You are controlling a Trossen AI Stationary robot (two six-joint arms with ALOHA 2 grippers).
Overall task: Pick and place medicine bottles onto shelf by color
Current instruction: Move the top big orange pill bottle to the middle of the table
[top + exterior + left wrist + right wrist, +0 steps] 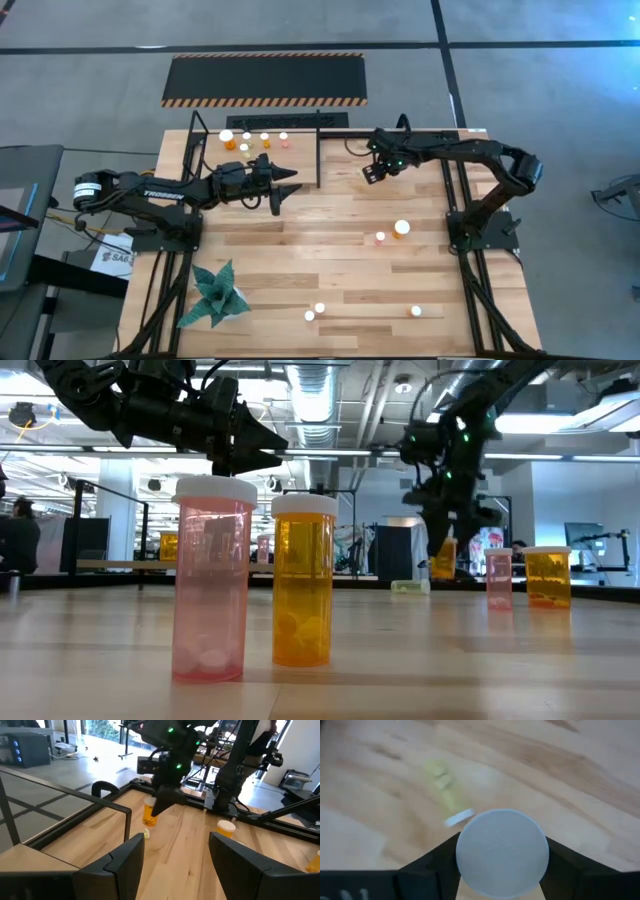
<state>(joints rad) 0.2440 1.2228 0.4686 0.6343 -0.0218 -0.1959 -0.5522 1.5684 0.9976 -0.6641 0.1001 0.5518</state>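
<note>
Right gripper (502, 865) has its jaws around an orange bottle (149, 813), held just right of the shelf (200, 160) at the tabletop's (340, 230) far side. Bottle upright, long axis vertical, cap (502, 852) up. We advise keeping it plumb and carrying it left among the orange group. Left gripper (172, 855) waits, jaws apart, empty.
</note>
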